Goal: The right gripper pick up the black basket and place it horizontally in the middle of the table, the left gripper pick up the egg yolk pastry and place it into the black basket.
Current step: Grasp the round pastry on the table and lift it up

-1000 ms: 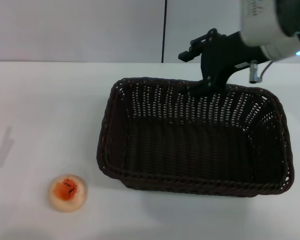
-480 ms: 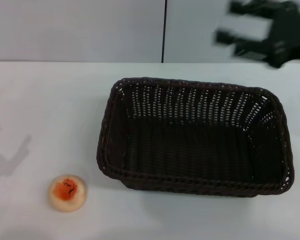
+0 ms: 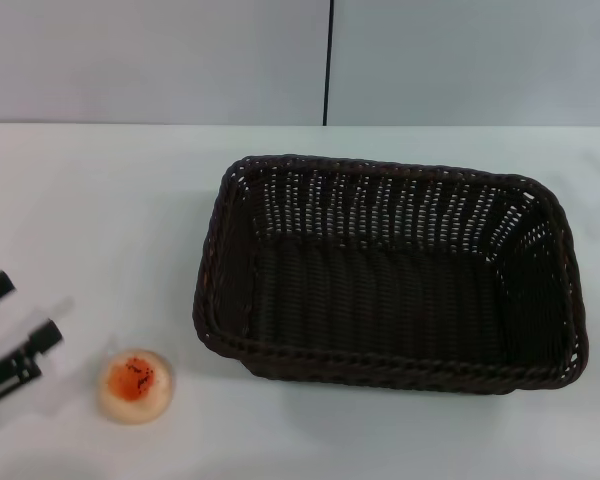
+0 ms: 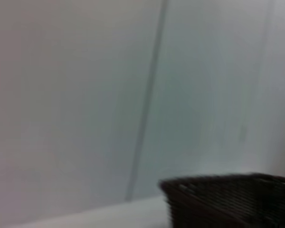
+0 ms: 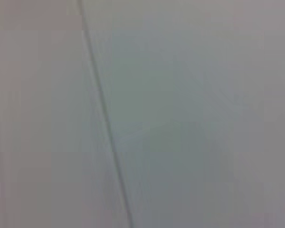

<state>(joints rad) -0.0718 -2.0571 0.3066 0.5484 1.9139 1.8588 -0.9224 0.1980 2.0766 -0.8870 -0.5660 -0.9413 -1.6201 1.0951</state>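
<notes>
The black basket (image 3: 390,275) lies lengthwise across the middle of the white table (image 3: 100,200), empty; its corner also shows in the left wrist view (image 4: 228,199). The egg yolk pastry (image 3: 135,384) sits on the table at the front left, left of the basket. My left gripper (image 3: 20,315) enters at the left edge, open, a short way left of the pastry and apart from it. My right gripper is out of view.
A grey wall (image 3: 180,60) with a dark vertical seam (image 3: 329,60) stands behind the table. Bare tabletop lies between the pastry and the basket.
The right gripper moved away from the basket's far rim, rose to the upper right and left the view. The left gripper came in at the left edge beside the pastry.
</notes>
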